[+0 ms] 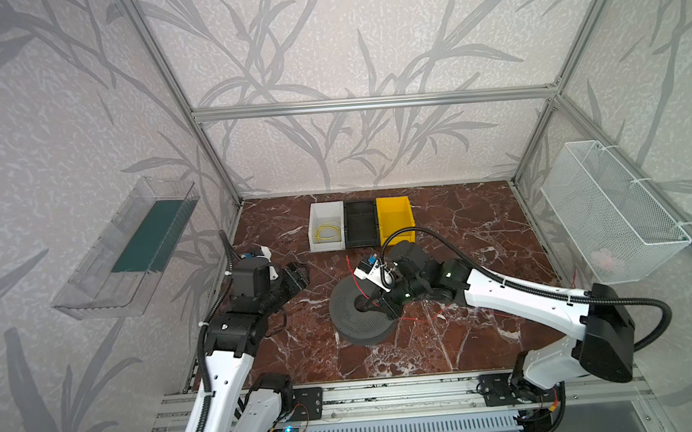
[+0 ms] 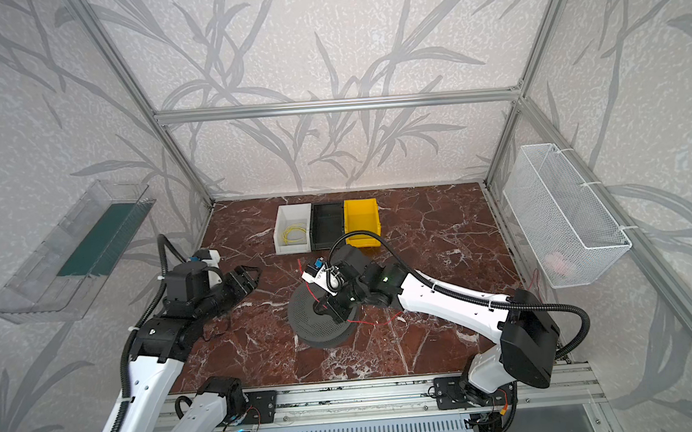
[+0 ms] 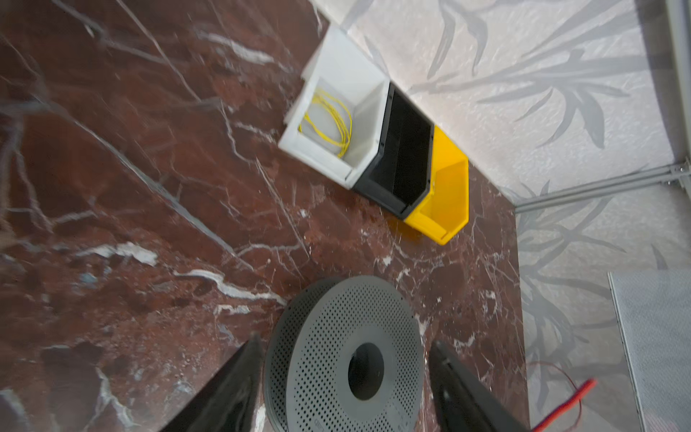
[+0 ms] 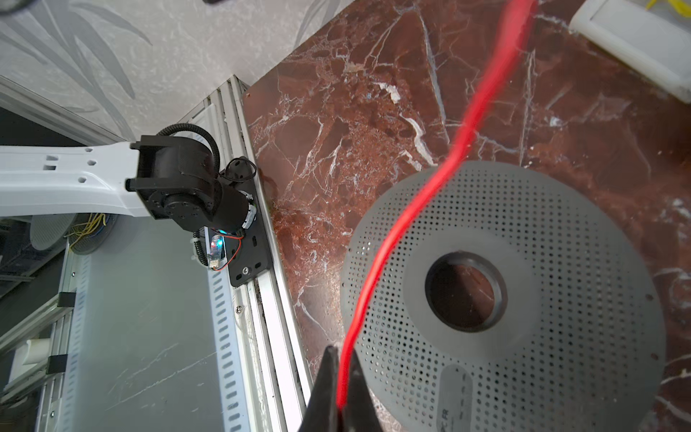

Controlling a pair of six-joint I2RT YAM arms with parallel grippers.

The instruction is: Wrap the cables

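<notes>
Right gripper (image 4: 341,355) has its jaws pressed together on the red cable (image 4: 411,209), pinching it just at the edge of the dark grey perforated spool (image 4: 561,243). From the pinch the cable runs up across the spool's top face and ends free beyond it, toward the bins. In both top views its other length trails loosely on the marble table (image 1: 462,238) beneath the right arm. None of it looks wound on the spool yet, so I judge the step in hand to be the start of wrapping the red cable. The yellow cable (image 1: 328,230) already lies coiled in the white bin (image 1: 328,249). Next the pinched stretch probably has to be brought down to the spool's core and led round it, and that calls for the spool to be kept from sliding. Left gripper (image 3: 344,342) has its jaws spread and holds nothing; in the top views it hangs well apart from the spool, on its left, so it is free to steady it. The slack under the right arm may snag or drag. Beside the white bin stand a black bin (image 1: 363,243) and a yellow bin (image 1: 394,211), well clear of the work, as is the wire basket (image 1: 610,207) on the side wall.
</notes>
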